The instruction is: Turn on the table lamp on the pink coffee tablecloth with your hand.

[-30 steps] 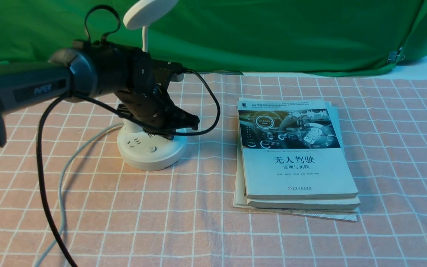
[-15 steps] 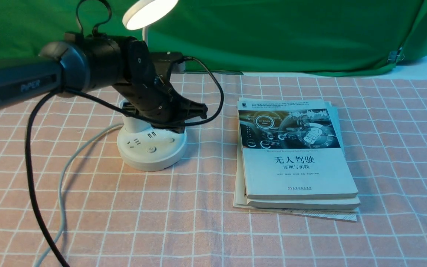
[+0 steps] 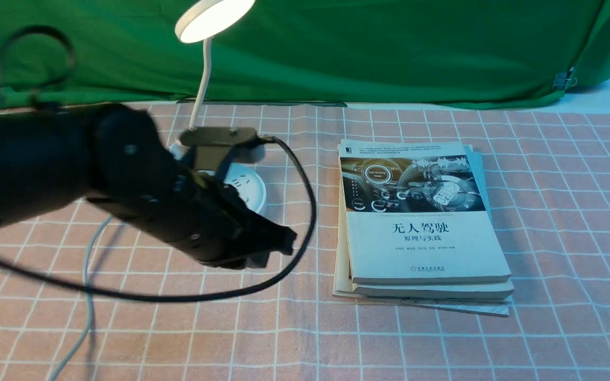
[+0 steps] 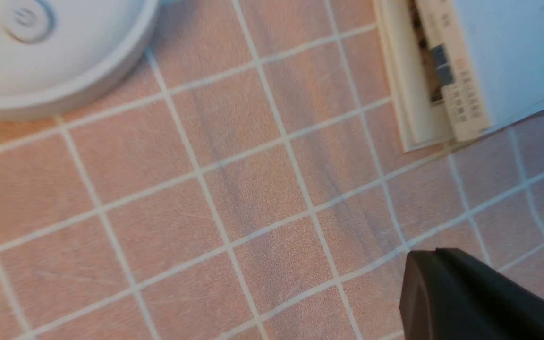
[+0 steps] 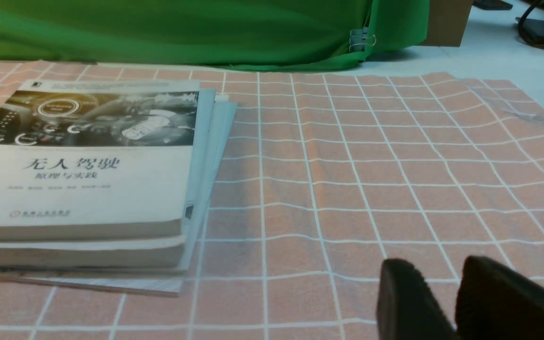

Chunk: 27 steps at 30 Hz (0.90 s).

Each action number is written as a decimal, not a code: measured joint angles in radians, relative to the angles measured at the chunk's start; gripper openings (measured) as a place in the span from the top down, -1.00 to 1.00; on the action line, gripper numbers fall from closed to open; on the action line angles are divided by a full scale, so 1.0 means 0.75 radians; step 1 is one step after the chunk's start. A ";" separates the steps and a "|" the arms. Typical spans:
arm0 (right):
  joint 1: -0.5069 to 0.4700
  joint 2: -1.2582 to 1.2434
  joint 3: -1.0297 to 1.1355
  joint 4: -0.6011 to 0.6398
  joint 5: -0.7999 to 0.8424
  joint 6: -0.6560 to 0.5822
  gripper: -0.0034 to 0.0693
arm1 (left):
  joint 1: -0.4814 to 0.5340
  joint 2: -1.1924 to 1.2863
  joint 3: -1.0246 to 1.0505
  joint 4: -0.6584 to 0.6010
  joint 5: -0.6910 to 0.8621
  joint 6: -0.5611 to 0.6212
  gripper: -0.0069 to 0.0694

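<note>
The table lamp (image 3: 215, 18) was seen on the pink coffee tablecloth (image 3: 442, 344), toward the cloth's far left, with its disc head lit and raised on the thin neck before the green backdrop cloth (image 3: 389, 47). Its round base (image 3: 249, 185) was largely hidden in the front view by the left gripper (image 3: 283, 241), which was held low over the cloth in front of the base, the tip pointed toward the stack of books (image 3: 421, 222). The image of this arm was blurred. The fingers were shown as a single dark wedge with no gap – pressed together and holding nothing. In the left wrist view the same wedge (image 4: 423, 283) was seen well apart from the base, where the power button (image 4: 29, 21) was visible on the top face. A black cable (image 3: 305, 174) was looped beside the arm, and the lamp's grey cord (image 3: 87, 275) was trailed toward the near edge. The right gripper (image 5: 437, 264) was found only in its own wrist view – low over bare cloth to the right of the books, with a narrow gap between its fingertips.
</note>
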 joint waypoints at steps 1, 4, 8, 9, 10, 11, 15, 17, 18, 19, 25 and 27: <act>0.000 0.000 0.000 0.000 0.000 0.000 0.25 | 0.000 -0.131 0.083 0.023 -0.066 0.000 0.81; 0.000 0.000 0.000 0.000 0.000 0.000 0.25 | 0.000 -0.424 0.257 0.073 -0.212 0.000 0.81; 0.000 0.000 0.000 0.000 0.000 0.000 0.25 | 0.000 -0.769 0.499 0.165 -0.384 0.000 0.81; 0.000 0.000 0.000 0.000 0.000 0.000 0.25 | 0.000 -0.887 0.576 0.196 -0.426 0.000 0.81; 0.000 0.000 0.000 0.000 0.000 0.000 0.25 | 0.000 -0.967 0.650 0.215 -0.454 0.000 0.81; 0.000 0.000 0.000 0.000 0.000 0.000 0.25 | 0.000 -1.043 0.695 0.221 -0.465 0.000 0.81; 0.000 0.000 0.000 0.000 0.002 0.000 0.25 | 0.000 -1.232 0.844 0.229 -0.475 -0.005 0.81; 0.000 0.000 0.000 0.000 0.002 0.000 0.25 | 0.000 -1.354 0.932 0.228 -0.480 -0.005 0.81; 0.000 0.000 0.000 0.000 0.002 0.000 0.25 | 0.000 -1.399 0.967 0.228 -0.480 -0.005 0.81; 0.000 0.000 0.000 0.000 0.000 0.000 0.25 | 0.000 -1.453 1.012 0.230 -0.487 -0.005 0.81; 0.000 0.000 0.000 0.000 0.000 0.000 0.25 | 0.000 -1.536 1.157 0.256 -0.494 0.005 0.81; 0.000 0.000 0.000 0.000 0.000 0.000 0.25 | 0.000 -1.536 1.187 0.301 -0.494 0.009 0.81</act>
